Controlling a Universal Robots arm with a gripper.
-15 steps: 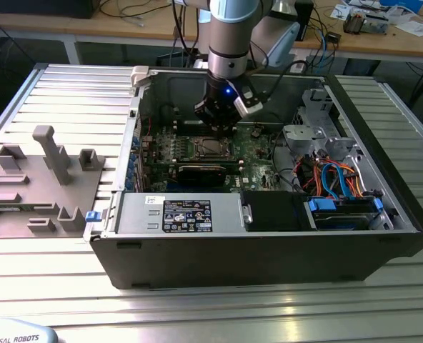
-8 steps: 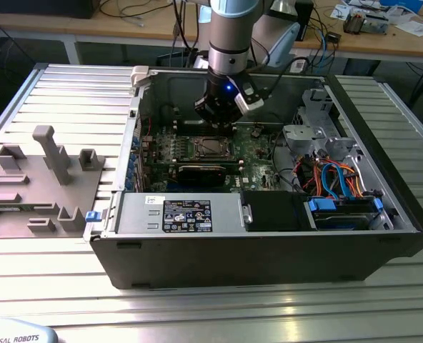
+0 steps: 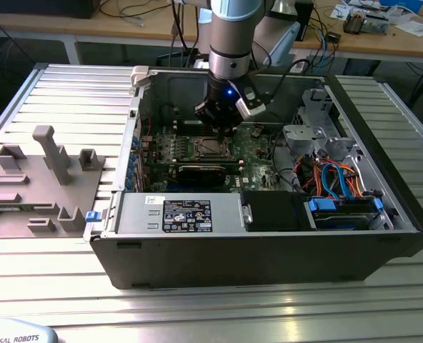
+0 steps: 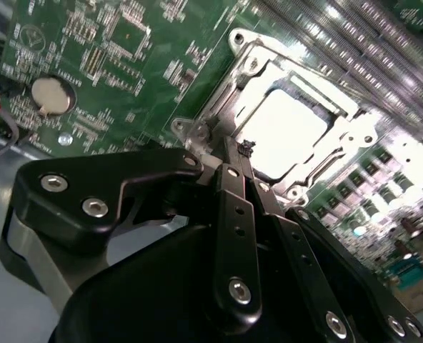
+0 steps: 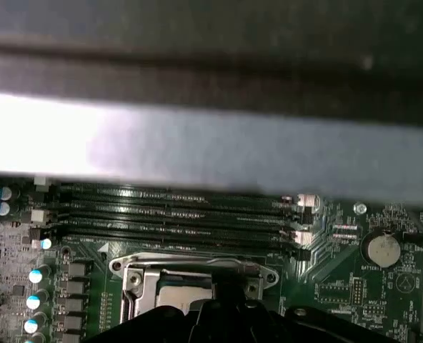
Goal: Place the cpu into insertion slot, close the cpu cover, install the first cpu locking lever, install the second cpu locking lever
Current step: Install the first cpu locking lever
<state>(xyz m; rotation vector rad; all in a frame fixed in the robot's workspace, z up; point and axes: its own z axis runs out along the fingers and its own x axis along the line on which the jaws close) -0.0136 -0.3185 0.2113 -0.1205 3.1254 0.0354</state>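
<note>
Fingers [image 4: 233, 168] of the black gripper [image 4: 246, 148], pressed together on nothing, hover at the socket edge where the dull silver cpu [image 4: 290, 132] sits under its silver frame cover [image 4: 258, 64], so lever work seems in hand.

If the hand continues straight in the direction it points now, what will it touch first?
Probably the silver cover frame around the chip in the socket on the green board. The hand points down at its edge; the exact depth is unclear.
</note>
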